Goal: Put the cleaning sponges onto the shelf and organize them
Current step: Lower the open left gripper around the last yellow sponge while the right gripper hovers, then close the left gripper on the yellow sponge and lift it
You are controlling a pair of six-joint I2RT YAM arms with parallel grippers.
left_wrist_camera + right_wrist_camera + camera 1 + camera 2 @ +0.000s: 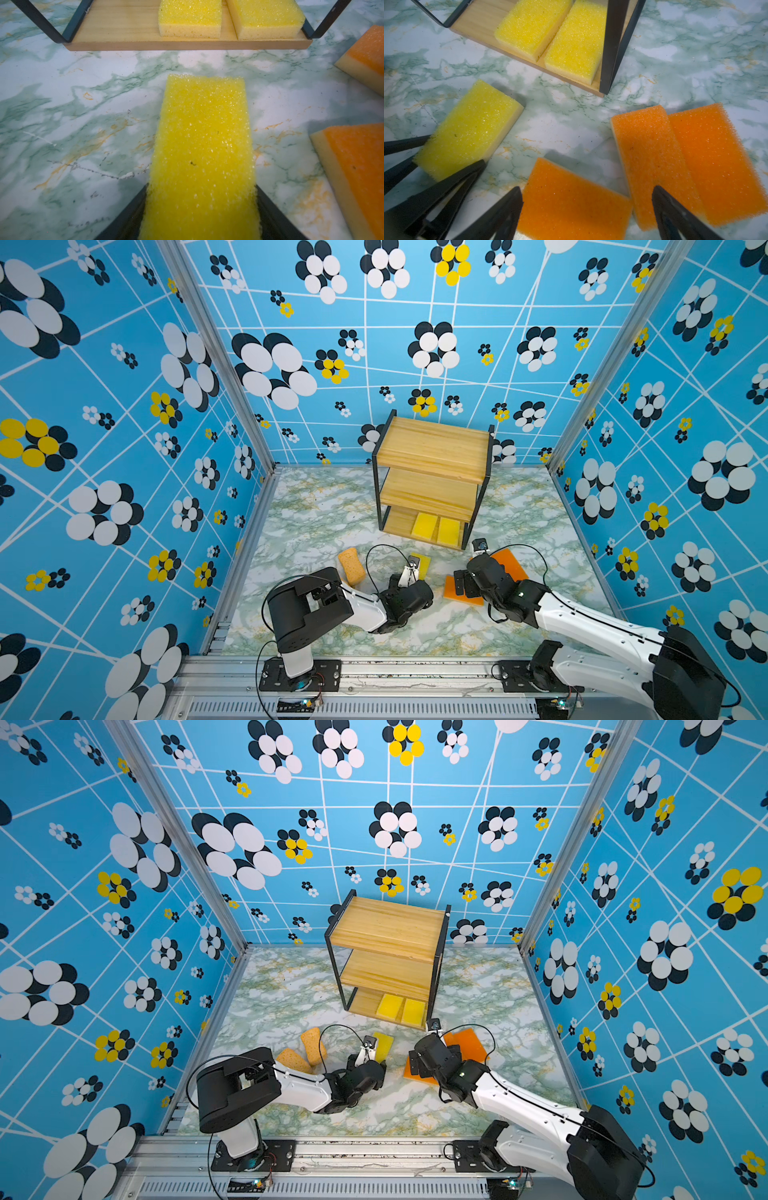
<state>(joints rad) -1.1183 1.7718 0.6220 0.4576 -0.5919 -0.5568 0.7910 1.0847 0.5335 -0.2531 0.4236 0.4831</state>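
Left gripper (pixel 201 188): the fingers (pixel 133 209) are at both long sides of a yellow sponge (pixel 204 135). The jaws are still part open around its near end. The sponge points toward the shelf (pixel 432 448) and stops short of the bottom board (pixel 116 27). Whether it rests on the table (pixel 316 522) or hangs just above it cannot be determined.

Right gripper (pixel 586 188): the jaws are spread wide, hold nothing, and are poised above the orange sponges. Two of these (pixel 652 158) (pixel 716 158) lie side by side and touching; a third (pixel 571 199) lies just apart. All three are on the table near the shelf's right front leg.

The bottom board carries two shelved yellow sponges (pixel 424 524) (pixel 449 531) side by side toward its right end. Two tan sponges (pixel 313 1046) (pixel 293 1060) lie close together on the table beside the left arm.
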